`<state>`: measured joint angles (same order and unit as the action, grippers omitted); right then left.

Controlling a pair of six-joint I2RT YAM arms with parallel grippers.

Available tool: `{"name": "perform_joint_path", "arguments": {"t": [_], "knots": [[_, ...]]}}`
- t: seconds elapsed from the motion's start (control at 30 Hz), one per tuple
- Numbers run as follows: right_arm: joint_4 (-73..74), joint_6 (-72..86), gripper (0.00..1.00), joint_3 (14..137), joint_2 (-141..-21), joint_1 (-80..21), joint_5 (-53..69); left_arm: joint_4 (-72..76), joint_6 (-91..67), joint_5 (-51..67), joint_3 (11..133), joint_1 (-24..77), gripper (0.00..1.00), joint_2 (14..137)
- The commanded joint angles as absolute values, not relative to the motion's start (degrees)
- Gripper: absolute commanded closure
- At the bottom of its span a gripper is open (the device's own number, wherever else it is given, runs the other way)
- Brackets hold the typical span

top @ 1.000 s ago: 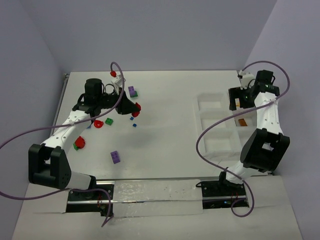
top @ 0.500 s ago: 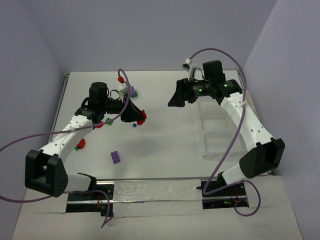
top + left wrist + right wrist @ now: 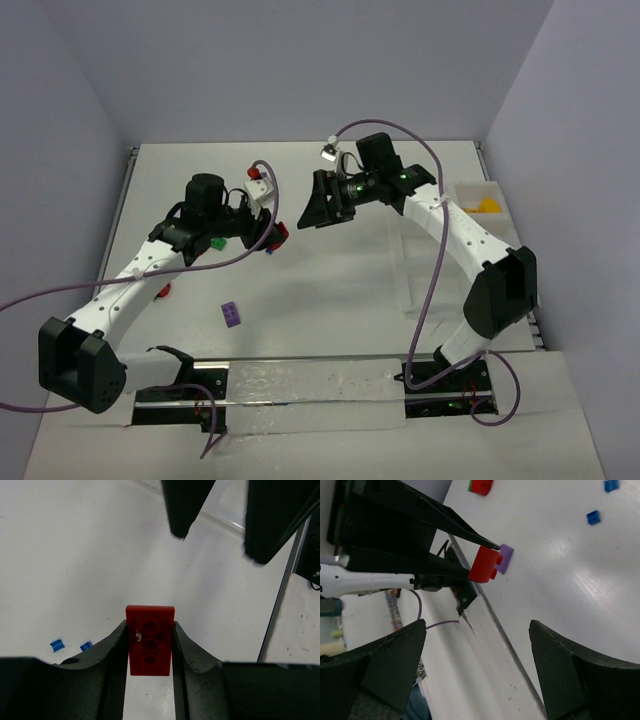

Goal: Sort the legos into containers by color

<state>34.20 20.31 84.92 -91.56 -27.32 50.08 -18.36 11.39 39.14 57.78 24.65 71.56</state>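
Left gripper (image 3: 149,632) is noted partly closed, with a red brick (image 3: 150,641) clamped by its long sides between the two fingers and its hollow underside turned to the wrist camera. The brick is held above the worktop (image 3: 340,290), left of centre and well apart from the white tray (image 3: 420,285), which is largely hidden behind the right arm. Right gripper (image 3: 477,645) is seen spread wide with nothing between its fingers; it is pointed at the left gripper from just beside it, and the red brick is not touched. A yellow-orange piece (image 3: 487,206) is seen in a white compartment at far right. Two small blue bricks (image 3: 56,644), a purple brick (image 3: 232,313) and a green brick (image 3: 215,243) are left loose on the worktop.
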Motion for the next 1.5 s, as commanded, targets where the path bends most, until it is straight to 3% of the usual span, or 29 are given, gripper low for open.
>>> {"name": "perform_joint_path", "arguments": {"t": [0.0, 0.3, 0.77, 0.83, 0.87, 0.93, 1.0, 1.07, 1.17, 1.27, 1.3, 1.47], "knots": [[31.3, 23.3, 0.10, 88.8, -95.9, -30.3, 52.1, -20.0, 14.5, 35.1, 60.6, 26.8, 1.00, 68.3], [33.2, 22.9, 0.15, 93.6, -101.0, -33.8, 51.7, -19.7, 12.6, 35.5, 60.7, 29.4, 1.00, 67.2], [36.3, 20.1, 0.45, 93.1, -102.7, -36.1, 51.4, -17.8, 10.7, 30.6, 62.3, 30.5, 1.00, 68.1], [36.7, 19.4, 0.50, 92.5, -102.5, -36.1, 51.3, -17.8, 10.9, 30.4, 62.4, 30.5, 1.00, 68.2], [36.9, 19.0, 0.58, 92.6, -102.5, -36.2, 51.2, -17.8, 10.8, 30.5, 62.5, 30.5, 0.99, 68.2], [37.8, 17.9, 0.84, 93.6, -102.6, -36.1, 51.0, -17.7, 10.2, 30.5, 62.6, 30.5, 0.91, 68.4], [39.0, 16.8, 1.00, 94.6, -102.7, -36.0, 50.3, -17.8, 10.0, 29.8, 62.7, 30.5, 0.73, 68.6], [41.0, 14.9, 1.00, 95.5, -102.3, -35.8, 49.4, -18.1, 10.0, 28.7, 62.6, 30.5, 0.58, 68.6], [41.6, 13.3, 1.00, 94.7, -99.7, -34.2, 47.0, -19.5, 10.2, 27.3, 62.7, 30.5, 0.46, 68.2], [42.8, 10.5, 1.00, 93.4, -97.2, -31.4, 43.4, -20.2, 9.5, 26.0, 62.0, 30.4, 0.07, 66.7], [43.5, 8.8, 1.00, 92.6, -95.4, -28.7, 42.2, -20.9, 8.9, 24.8, 61.9, 30.3, 0.01, 66.1], [50.8, 0.4, 1.00, 87.4, -88.0, -16.1, 32.7, -21.7, 0.2, 20.2, 61.0, 27.2, 0.01, 62.7]]}}
